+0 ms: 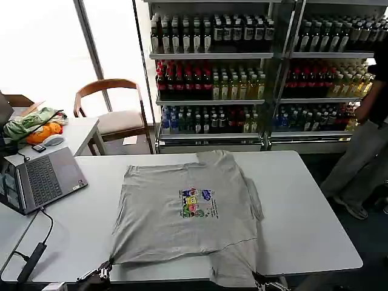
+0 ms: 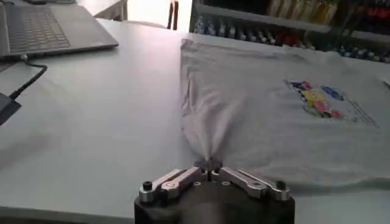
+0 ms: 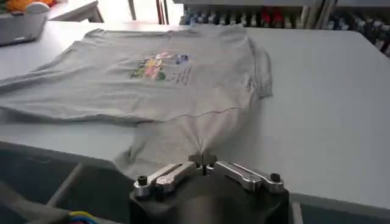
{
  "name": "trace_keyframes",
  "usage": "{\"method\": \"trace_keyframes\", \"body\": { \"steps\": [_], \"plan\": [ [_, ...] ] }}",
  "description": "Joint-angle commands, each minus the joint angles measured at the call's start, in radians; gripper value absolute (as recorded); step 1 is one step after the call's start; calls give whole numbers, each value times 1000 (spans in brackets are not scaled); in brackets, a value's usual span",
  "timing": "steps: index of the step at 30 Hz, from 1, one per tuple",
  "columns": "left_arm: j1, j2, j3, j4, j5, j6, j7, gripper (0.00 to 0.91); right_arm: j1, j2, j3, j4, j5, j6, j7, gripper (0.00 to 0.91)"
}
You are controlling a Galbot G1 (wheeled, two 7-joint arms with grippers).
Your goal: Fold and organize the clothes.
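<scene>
Head view: shirt (image 1: pixel 188 212) is lying spread on the worktop (image 1: pixel 303 206), print side up, its near edge overhanging the worktop edge. Left gripper (image 1: pixel 102 271) is sitting at the shirt's near left corner, right gripper (image 1: pixel 262 280) at the near right corner; the shirt is stretching away ahead of and between both. A laptop (image 1: pixel 42 179) and its cable (image 1: pixel 36 248) are lying off to the outer side of the left gripper. The print's writing is too small to read; the bottle labels on the shelves (image 1: pixel 212 54) behind are also unreadable.

Left wrist view: left gripper (image 2: pixel 209 169) is pinching a bunched corner of the shirt (image 2: pixel 274 128), jaws closed narrow on the cloth. The pinch is looking shallow, so a quick lift is likely to let the fabric slip out. The cable (image 2: pixel 27 79) is lying near enough that a wide outward swing could snag it. The print (image 2: pixel 320 100) is showing coloured cartoon figures, no legible text.

Right wrist view: right gripper (image 3: pixel 205 163) is clamping the hanging sleeve of the shirt (image 3: pixel 152 79), jaws narrow on the cloth, beyond the worktop edge. Risk here: the two grippers rising unevenly would be skewing the fold, and the loose sleeve (image 3: pixel 259 67) ahead could be tucking under. The small lines beside the print (image 3: pixel 159 64) are not readable.
</scene>
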Motion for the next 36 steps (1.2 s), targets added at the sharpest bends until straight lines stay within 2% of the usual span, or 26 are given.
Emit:
{"method": "trace_keyframes", "body": {
  "steps": [1, 6, 13, 18, 26, 31, 36],
  "plan": [
    [49, 20, -46, -39, -2, -1, -3, 10, -4, -19, 11, 15, 11, 46, -17, 0],
    [11, 38, -79, -38, -8, -2, 1, 10, 55, -10, 9, 5, 7, 85, -17, 0],
    [-111, 103, -58, 4, -39, -2, 12, 10, 242, -3, -6, -45, 52, 83, -11, 0],
    [-244, 155, -8, 70, -52, -2, 7, 10, 377, 26, -43, -113, 68, 51, 2, 0],
    [-410, 273, 66, 199, -175, -2, 6, 10, 565, 45, -119, -219, 83, 32, 38, 0],
    [-548, 309, 130, 294, -202, -2, 11, 10, 691, 102, -163, -294, 84, 13, 56, 0],
    [-660, 330, 178, 359, -247, -2, 9, 10, 781, 124, -183, -358, 87, -4, 60, 0]
  ]
}}
